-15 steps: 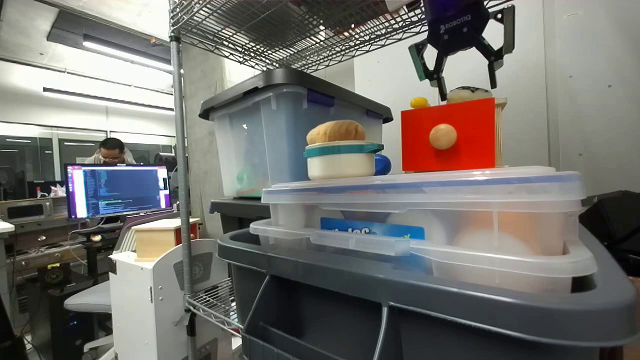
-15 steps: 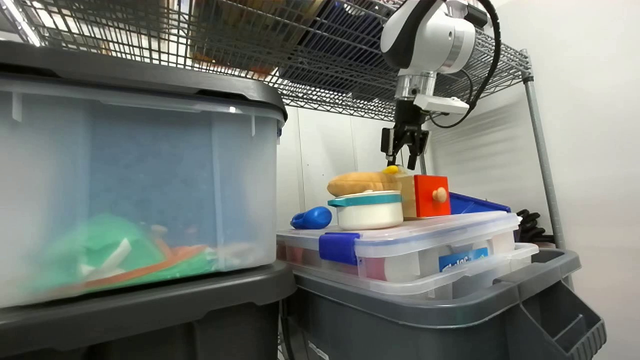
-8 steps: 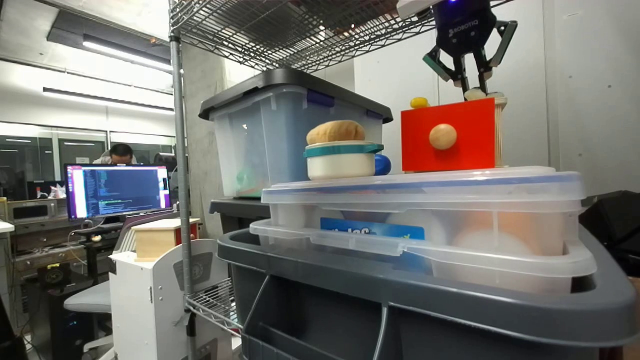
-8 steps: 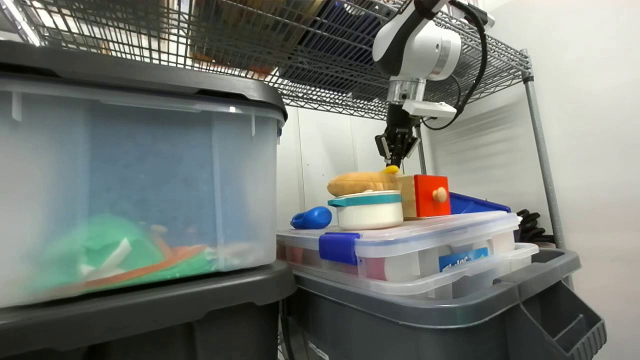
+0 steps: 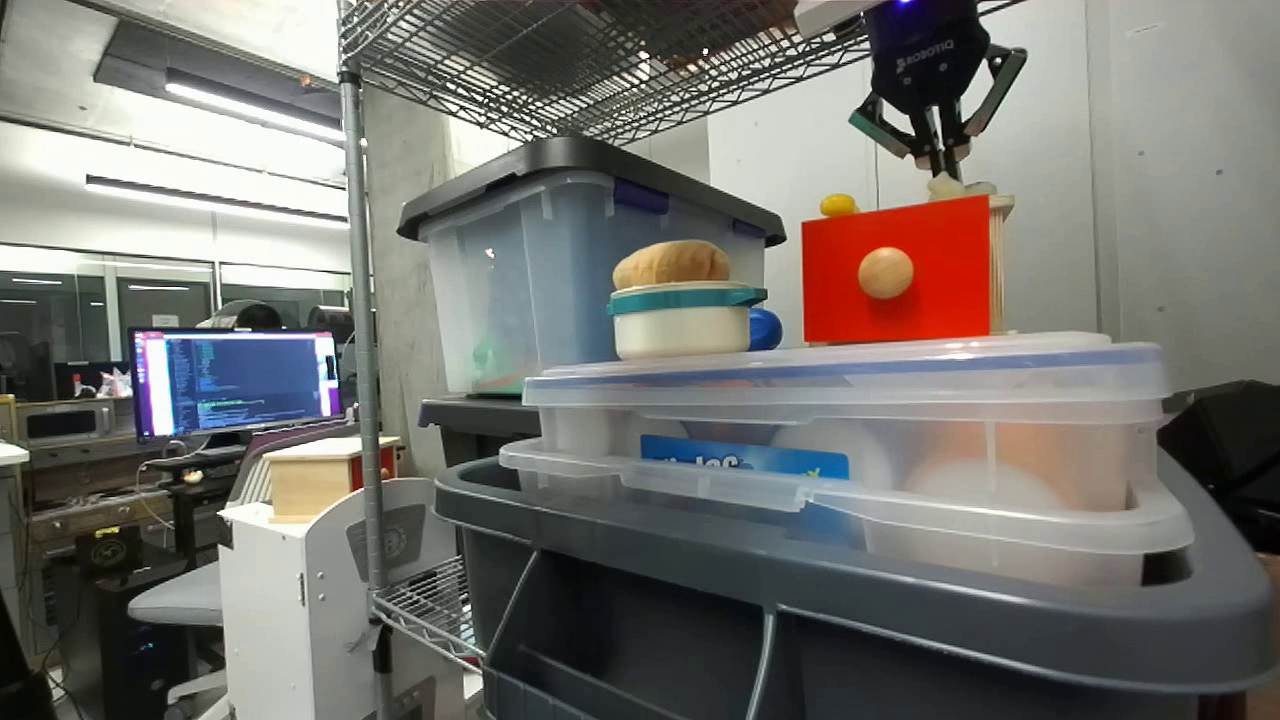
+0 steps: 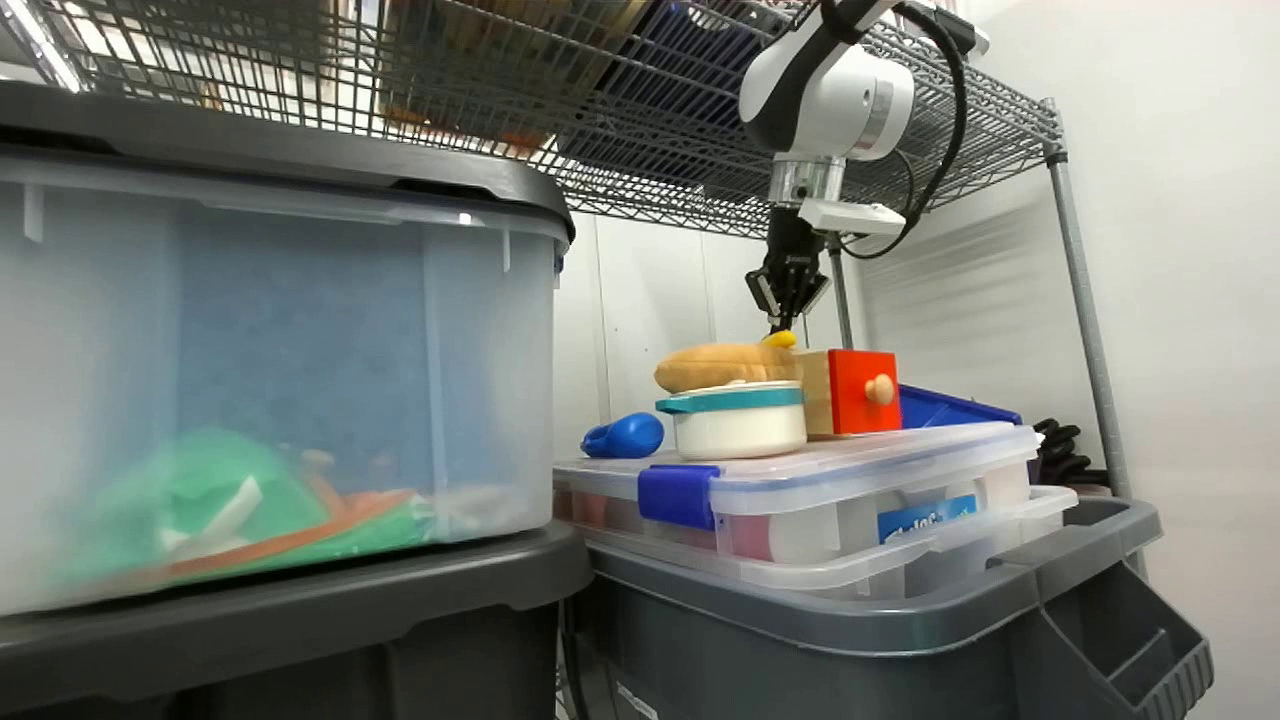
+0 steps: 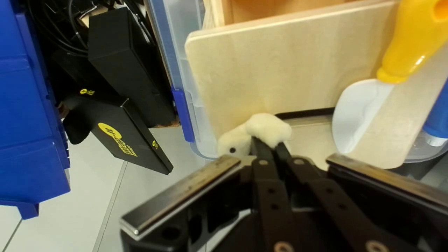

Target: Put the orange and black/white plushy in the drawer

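Leftward in the wrist view lies a black box point(image 7: 120, 134); next, jaws drawn almost together pinch the cream plushy point(image 7: 260, 127) at an edge of the wooden top point(image 7: 280, 70), behind the open red drawer point(image 5: 840, 275); rightward, a spatula point(image 7: 390, 74) lies on that top.

End effector point(image 5: 944, 172) points down — fingers point(image 7: 268, 178) pinched together.

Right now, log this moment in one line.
claw: shut on white plushy | red drawer: open, plushy not inside | likely next: lift
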You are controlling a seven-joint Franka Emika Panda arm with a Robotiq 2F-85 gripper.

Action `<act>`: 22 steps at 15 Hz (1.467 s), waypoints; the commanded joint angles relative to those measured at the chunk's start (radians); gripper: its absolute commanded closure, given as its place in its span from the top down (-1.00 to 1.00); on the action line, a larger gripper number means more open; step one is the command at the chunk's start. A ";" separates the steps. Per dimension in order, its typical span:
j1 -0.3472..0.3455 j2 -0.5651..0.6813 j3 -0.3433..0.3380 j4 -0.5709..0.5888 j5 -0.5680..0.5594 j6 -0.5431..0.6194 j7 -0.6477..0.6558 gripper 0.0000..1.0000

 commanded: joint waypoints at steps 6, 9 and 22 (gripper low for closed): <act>-0.001 -0.002 0.002 0.022 0.004 -0.023 -0.001 -0.98; -0.003 -0.006 0.001 0.006 0.003 -0.014 -0.004 -0.98; -0.016 -0.085 0.006 -0.119 0.016 0.019 -0.032 -0.98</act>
